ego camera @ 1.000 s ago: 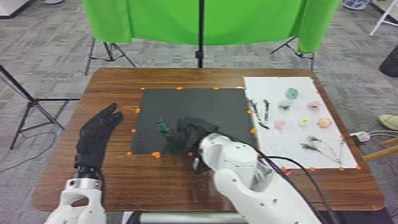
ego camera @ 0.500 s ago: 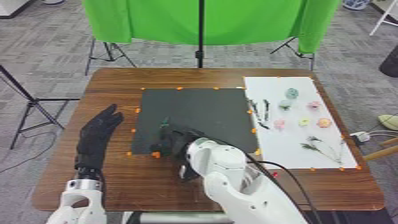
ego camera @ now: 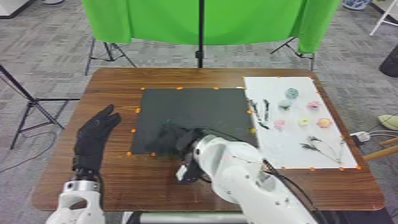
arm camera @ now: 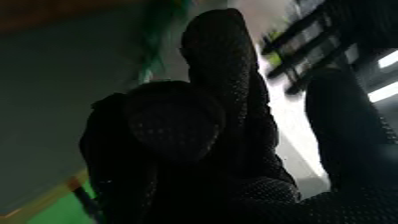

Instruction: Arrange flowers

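Over the lower left part of the black sheet (ego camera: 209,107), my right hand (ego camera: 188,140) has its fingers curled near a dark green sprig (ego camera: 165,132), which looks blurred. In the right wrist view, the right hand's glove (arm camera: 235,75) covers part of the green sprig (arm camera: 153,50). My left hand (ego camera: 93,134) is held raised above the wood, left of the sheet. On the white sheet (ego camera: 271,90) are a blue-green flower (ego camera: 291,93), pink flowers (ego camera: 314,105), a yellow one (ego camera: 304,121), dark twigs and thin dried stems (ego camera: 311,147).
Orange tape pieces (ego camera: 138,110) mark the edges of both sheets on the brown table (ego camera: 169,185). In the right wrist view, the left hand (arm camera: 311,42) appears farther off. A green cloth (ego camera: 160,20) and thin stands are behind the table.
The right hand shifted left and toward the near edge, then slightly back to the right, with the green sprig moving about at its fingers. The left hand has stayed in place.
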Controlling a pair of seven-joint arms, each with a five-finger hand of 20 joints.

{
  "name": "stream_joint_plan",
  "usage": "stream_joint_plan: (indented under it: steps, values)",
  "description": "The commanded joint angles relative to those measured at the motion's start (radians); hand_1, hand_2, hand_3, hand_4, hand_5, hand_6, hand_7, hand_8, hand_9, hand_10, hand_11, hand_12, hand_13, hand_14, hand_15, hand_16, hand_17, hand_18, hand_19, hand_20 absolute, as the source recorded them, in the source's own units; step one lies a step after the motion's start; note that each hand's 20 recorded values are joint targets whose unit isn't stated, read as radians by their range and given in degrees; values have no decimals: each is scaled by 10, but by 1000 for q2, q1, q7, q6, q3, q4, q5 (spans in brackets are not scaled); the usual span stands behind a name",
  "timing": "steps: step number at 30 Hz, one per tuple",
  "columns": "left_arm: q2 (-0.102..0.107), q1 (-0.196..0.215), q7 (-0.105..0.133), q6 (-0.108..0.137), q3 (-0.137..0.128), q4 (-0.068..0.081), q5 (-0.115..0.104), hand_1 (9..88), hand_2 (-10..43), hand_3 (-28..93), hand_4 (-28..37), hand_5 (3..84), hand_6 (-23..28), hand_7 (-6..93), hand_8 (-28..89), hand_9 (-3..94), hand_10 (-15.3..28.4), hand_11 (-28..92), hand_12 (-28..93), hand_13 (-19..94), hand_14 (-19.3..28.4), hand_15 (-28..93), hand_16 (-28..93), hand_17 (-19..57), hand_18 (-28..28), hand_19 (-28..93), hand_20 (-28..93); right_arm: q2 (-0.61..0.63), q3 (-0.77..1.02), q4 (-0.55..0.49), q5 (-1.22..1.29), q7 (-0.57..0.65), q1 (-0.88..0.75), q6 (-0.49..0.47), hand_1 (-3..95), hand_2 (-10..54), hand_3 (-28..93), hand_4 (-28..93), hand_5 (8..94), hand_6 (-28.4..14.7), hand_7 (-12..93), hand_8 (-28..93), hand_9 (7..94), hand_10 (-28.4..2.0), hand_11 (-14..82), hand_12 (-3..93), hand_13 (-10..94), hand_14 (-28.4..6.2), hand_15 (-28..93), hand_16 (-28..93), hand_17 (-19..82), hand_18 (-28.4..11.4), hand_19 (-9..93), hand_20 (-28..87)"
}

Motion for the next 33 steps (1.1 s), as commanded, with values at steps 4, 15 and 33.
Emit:
stream_joint_plan:
  steps: [4, 15, 33]
  values:
    - [-4, 30, 17, 37, -21, -23, 0, 231, -67, 693, -196, 464, 22, 107, -57, 443, 130, 139, 123, 348, 155, 97, 29, 81, 112, 23, 209, 263, 471, -260, -140, -87, -245, 153, 309, -2, 580, -69, 679, -52, 183, -42, 757, -171, 270, 262, 813, -92, 547, 305, 577, -131, 928, 425]
    - [0, 63, 14, 54, -51, -43, -6, 237, -72, 694, -196, 469, 22, 113, -59, 448, 130, 148, 123, 359, 156, 103, 30, 89, 114, 34, 217, 372, 923, -283, -440, -90, -564, 138, 316, -95, 529, -175, 610, -67, 133, -36, 665, -175, 211, 262, 738, -104, 558, 292, 515, -153, 902, 459]
    - [4, 44, -4, 41, -44, -35, 3, 243, -73, 690, -192, 467, 23, 111, -59, 447, 130, 147, 122, 357, 155, 102, 30, 89, 113, 31, 218, 365, 927, -114, -464, -86, -651, 101, 370, -95, 551, -218, 653, -52, 149, -45, 723, -149, 218, 241, 786, -75, 567, 291, 558, -124, 913, 456]
